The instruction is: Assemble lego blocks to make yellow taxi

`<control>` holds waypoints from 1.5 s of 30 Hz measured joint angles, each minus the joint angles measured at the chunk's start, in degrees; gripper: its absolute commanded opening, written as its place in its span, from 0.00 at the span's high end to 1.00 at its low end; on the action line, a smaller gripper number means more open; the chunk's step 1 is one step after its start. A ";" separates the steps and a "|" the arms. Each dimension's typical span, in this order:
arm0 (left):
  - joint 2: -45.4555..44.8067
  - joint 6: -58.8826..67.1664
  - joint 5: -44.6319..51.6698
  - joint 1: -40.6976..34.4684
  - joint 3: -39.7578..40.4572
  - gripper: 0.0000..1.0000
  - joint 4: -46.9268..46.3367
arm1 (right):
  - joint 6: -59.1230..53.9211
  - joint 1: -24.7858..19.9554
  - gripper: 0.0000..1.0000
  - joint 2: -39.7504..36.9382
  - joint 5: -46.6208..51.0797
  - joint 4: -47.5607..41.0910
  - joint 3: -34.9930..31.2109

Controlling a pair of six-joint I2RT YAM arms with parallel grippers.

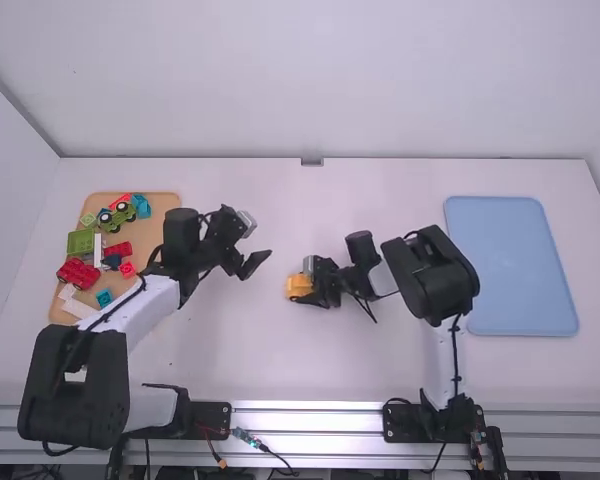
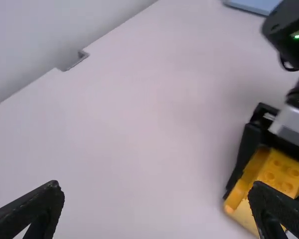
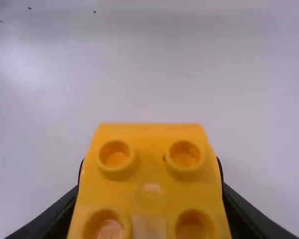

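Right wrist view shows round bumps on the yellow block (image 3: 149, 172) the right fingers (image 1: 322, 300) pinch mid-tabletop (image 1: 240, 350), while high view shows left fingers (image 1: 256, 263) spread wide and a blue tray (image 1: 510, 265) near the right edge.

The high view is taken from above and behind the arms, facing forward and down; it stands farthest off, with the left claw (image 1: 248, 264) and right claw (image 1: 301, 289) near mid-frame and the white table (image 1: 380, 190) around them. The left wrist view looks out past its own claw, across the tabletop toward the right claw, at middling range. It shares with the high view the bracket (image 2: 74, 60) at the table's far edge, beyond both claws, and part of the blue tray (image 2: 254, 4), past the right claw. The right wrist view looks closely along its own claw at the yellow block (image 3: 149, 144), common to all three views.
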 measured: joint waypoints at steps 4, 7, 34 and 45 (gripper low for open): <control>1.11 -2.19 -2.86 0.00 0.00 0.01 1.79 | 2.16 -3.56 0.60 -4.50 5.11 -3.41 -0.94; 4.00 -3.56 -4.07 0.02 0.00 0.01 4.48 | 3.85 -7.65 0.58 -10.93 9.44 -5.16 -2.56; 17.68 -11.61 -5.46 0.00 0.00 0.01 18.16 | 20.68 -58.12 0.57 -27.87 29.57 -6.23 -9.09; 17.68 -11.98 -5.44 -0.04 0.00 0.01 18.01 | 24.81 -58.75 0.01 -17.44 32.48 -7.89 -5.09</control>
